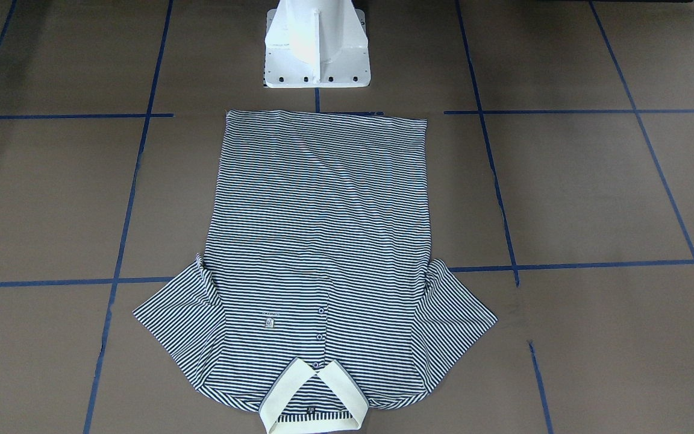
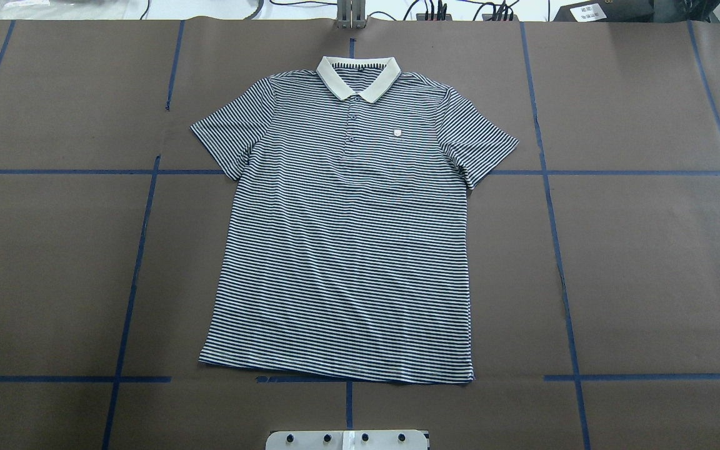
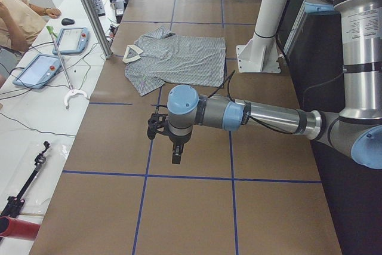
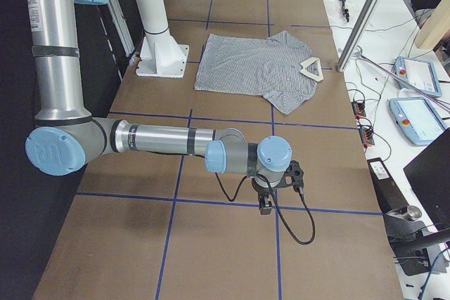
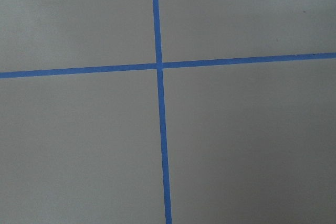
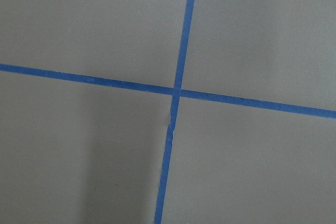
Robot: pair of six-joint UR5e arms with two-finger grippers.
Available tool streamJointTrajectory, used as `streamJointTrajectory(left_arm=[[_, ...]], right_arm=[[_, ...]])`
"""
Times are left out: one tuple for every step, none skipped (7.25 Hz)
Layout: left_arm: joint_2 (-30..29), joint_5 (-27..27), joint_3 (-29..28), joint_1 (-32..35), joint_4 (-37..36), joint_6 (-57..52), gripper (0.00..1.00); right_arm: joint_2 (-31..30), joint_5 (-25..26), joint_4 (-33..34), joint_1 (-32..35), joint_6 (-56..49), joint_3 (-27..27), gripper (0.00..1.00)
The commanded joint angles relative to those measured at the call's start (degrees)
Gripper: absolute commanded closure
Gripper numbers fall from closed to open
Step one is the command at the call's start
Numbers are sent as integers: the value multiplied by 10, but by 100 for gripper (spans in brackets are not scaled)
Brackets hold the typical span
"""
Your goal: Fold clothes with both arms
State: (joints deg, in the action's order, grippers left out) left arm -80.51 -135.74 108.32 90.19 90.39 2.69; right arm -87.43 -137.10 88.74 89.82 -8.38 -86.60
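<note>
Table [image 2: 647, 262]: brown paper cover, blue tape [image 2: 135, 275] grid. Polo shirt [image 2: 347, 250] flat at centre, front up, sleeves spread. In the overhead view, collar [image 2: 359, 78] at 12 o'clock, hem at 6. White pedestal base [image 1: 317, 45] just past the hem.

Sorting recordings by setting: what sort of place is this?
Probably a robotics lab: a table papered brown and gridded with blue tape, a striped polo shirt laid flat on it, and teach pendants on a side bench.

On my left arm [image 3: 274, 119] I see silver tubes and light-blue joint caps [image 3: 182, 101]. My right arm [image 4: 158, 138] matches: embossed logo [image 4: 55, 152] at nine o'clock, black cable [image 4: 309, 233]. At twelve o'clock, a white base [image 1: 317, 42] with dark bolts [image 1: 306, 79].
</note>
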Motion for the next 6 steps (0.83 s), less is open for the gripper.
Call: streamJointTrajectory(left_arm=[[-2,0,2,0,2,0,0],[-1,0,3,0,10,0,0],[-1,0,6,0,11,0,0],[-1,0,13,0,11,0,0],[0,0,22,0,11,1,0],[0,0,20,0,11,0,0]], right_arm=[[30,4,-77,-88,48,20,0],[61,5,-142,-137,103,54,0],[99,3,-199,-169,160,99,0],[149,5,-226,-208,256,125,0],[200,37,-260,-240,382,140,0],[232,54,-279,-273,510,144,0]])
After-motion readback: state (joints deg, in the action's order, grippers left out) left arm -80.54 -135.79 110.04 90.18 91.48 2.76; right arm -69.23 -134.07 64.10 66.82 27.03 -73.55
